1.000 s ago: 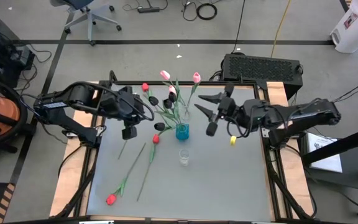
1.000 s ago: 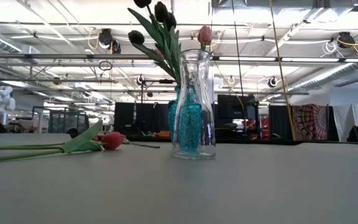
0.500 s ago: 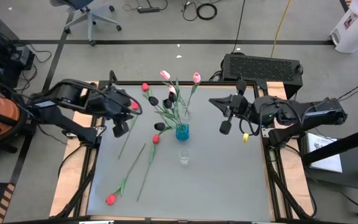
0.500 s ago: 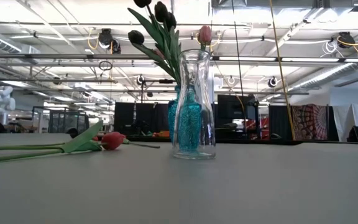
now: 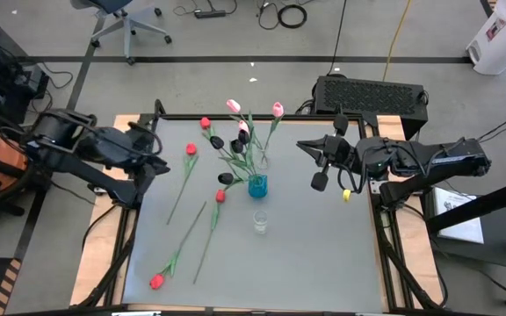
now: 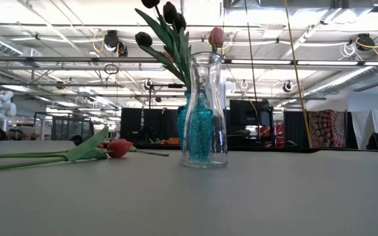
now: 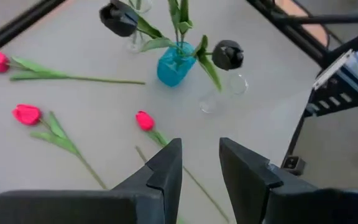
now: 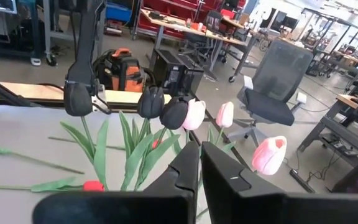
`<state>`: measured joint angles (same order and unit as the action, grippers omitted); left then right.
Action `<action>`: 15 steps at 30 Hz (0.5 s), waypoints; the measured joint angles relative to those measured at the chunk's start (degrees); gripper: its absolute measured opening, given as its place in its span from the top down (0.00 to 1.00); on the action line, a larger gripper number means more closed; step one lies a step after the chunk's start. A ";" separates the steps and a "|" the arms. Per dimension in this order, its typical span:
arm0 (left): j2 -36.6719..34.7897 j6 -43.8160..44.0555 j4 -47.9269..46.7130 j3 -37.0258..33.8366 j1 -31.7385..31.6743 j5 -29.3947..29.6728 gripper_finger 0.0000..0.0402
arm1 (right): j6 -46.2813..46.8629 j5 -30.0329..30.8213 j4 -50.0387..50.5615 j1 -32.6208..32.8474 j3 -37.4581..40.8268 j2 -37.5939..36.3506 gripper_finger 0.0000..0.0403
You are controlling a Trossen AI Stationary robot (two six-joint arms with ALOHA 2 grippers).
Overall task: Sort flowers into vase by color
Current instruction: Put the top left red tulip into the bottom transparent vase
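1. Since the earlier frame, the left gripper (image 5: 150,147) has pulled back from above the table to its left rear edge, and a red tulip (image 5: 191,149) now lies where it had hovered; the right gripper (image 5: 321,167) has retreated toward the right edge and pressed its fingers together on nothing.
2. Only the left wrist view shows the left gripper's fingers (image 7: 166,168) slightly parted and empty.
3. From above, the blue vase (image 5: 257,185) holds black tulips, with pink ones in another vase behind; the clear vase (image 5: 259,221) stands empty just in front.
4. Three more red tulips (image 5: 157,281) lie loose on the table (image 5: 323,254).
5. At table height, the clear vase (image 6: 205,108) overlaps the blue one.
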<state>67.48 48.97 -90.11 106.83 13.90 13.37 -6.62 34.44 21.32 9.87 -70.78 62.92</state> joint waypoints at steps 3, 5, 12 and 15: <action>-1.01 0.28 0.01 -0.02 0.17 4.84 0.72 | 1.87 -0.03 0.01 0.00 0.00 0.00 0.97; -1.64 0.25 -0.01 -0.57 0.02 10.39 0.72 | 4.69 -0.04 0.01 0.00 0.00 0.00 0.97; -2.01 0.02 0.04 -4.28 -3.49 20.85 0.72 | 10.42 -0.04 0.38 0.00 0.00 0.00 0.97; -2.06 1.27 0.04 -7.72 -5.51 20.99 0.72 | 7.84 -0.04 1.48 -0.06 0.00 0.00 0.97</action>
<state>65.42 50.24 -90.07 99.10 8.39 34.36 1.21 34.39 22.80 9.81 -70.78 62.92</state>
